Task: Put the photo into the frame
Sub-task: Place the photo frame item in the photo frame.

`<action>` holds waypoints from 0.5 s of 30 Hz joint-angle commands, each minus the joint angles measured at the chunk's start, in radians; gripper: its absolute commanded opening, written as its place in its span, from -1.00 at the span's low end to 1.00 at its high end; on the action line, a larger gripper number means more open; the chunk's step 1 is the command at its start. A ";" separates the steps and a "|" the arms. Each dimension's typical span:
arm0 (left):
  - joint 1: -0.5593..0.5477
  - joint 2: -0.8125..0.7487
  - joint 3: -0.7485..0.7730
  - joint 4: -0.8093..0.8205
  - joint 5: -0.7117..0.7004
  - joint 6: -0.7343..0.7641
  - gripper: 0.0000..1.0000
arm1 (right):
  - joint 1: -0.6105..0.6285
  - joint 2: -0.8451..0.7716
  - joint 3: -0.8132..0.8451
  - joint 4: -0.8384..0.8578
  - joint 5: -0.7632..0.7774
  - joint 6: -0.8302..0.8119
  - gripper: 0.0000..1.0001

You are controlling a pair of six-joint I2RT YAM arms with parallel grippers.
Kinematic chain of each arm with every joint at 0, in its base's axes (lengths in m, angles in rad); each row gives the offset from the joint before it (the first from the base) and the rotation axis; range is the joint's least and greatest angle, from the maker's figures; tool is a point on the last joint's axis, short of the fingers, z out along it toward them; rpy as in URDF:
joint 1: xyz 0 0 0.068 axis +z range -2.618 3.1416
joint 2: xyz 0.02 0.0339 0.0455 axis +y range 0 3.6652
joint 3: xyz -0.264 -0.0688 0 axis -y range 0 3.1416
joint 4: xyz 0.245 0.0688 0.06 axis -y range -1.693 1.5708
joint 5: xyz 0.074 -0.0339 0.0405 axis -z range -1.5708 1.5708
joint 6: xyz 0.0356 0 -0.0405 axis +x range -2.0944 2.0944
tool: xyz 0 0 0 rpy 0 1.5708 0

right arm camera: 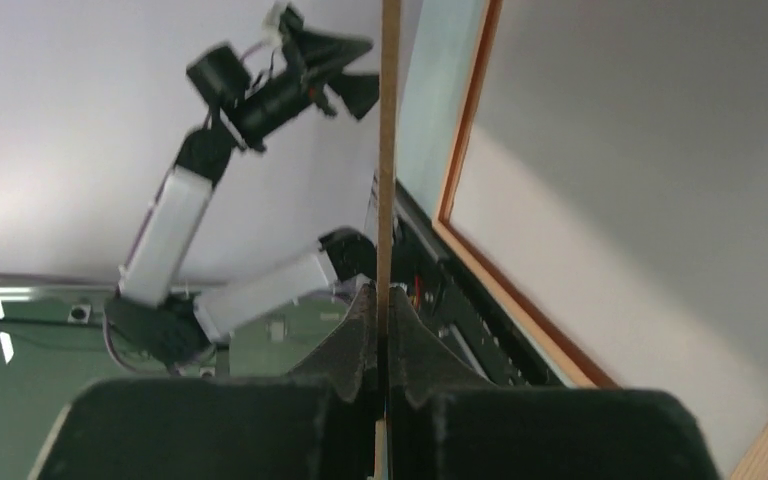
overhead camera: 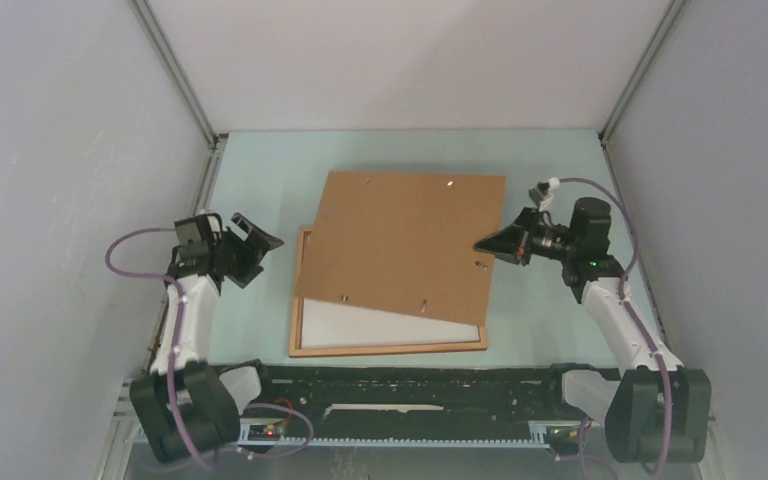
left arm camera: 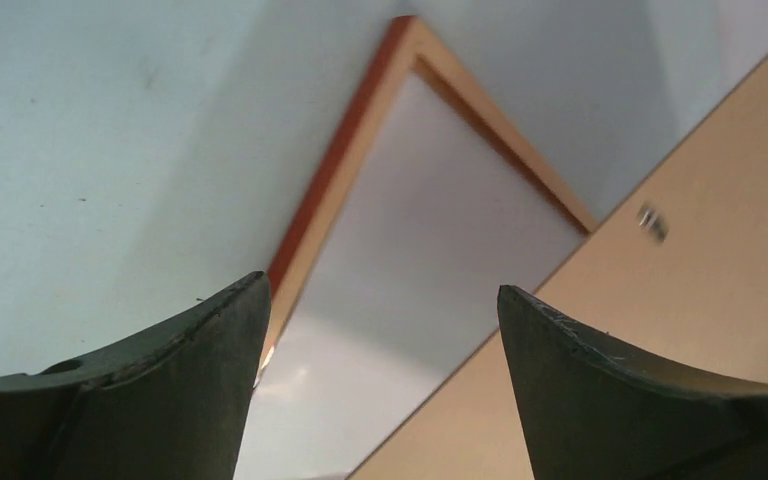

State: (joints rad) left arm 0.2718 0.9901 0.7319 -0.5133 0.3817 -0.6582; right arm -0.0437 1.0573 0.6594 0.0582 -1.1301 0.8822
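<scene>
The right jaws are closed flat on the right edge of the brown backing board [overhead camera: 405, 245], which lies skewed over the frame [overhead camera: 390, 349] on the table [overhead camera: 260, 170]. From these jaws the board stretches straight ahead, and the frame's rim lies below it. The left jaws stand wide and hold nothing. A corner of the frame sits just ahead of them, in the gap, and the board is off toward their right finger. The photo [overhead camera: 360, 325] seems to be the white sheet lying inside the rim, face down and partly covered by the board; I judge this only from its plain white surface.

The step in hand, I think, is closing the frame with the board. To do it well, the right jaws should turn the board until its edges run parallel with the rim, then lower it slowly, so that it does not drag the photo out of place. The left jaws could press the board's free edge down.

No brand, label or writing can be read anywhere.
</scene>
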 commanded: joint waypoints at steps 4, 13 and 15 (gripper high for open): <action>0.031 0.298 0.092 -0.017 0.066 0.095 0.74 | 0.099 0.140 0.039 -0.115 -0.046 -0.180 -1.00; 0.022 0.461 0.073 0.079 0.097 0.104 0.71 | 0.109 0.261 0.056 -0.068 -0.059 -0.220 -1.00; 0.021 0.501 0.072 0.089 0.122 0.107 0.64 | 0.116 0.297 0.062 -0.067 -0.070 -0.227 -1.00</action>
State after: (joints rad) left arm 0.2989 1.4384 0.7696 -0.4759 0.4492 -0.5861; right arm 0.0616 1.3106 0.6651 -0.0769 -1.1248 0.6754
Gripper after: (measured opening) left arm 0.850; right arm 0.017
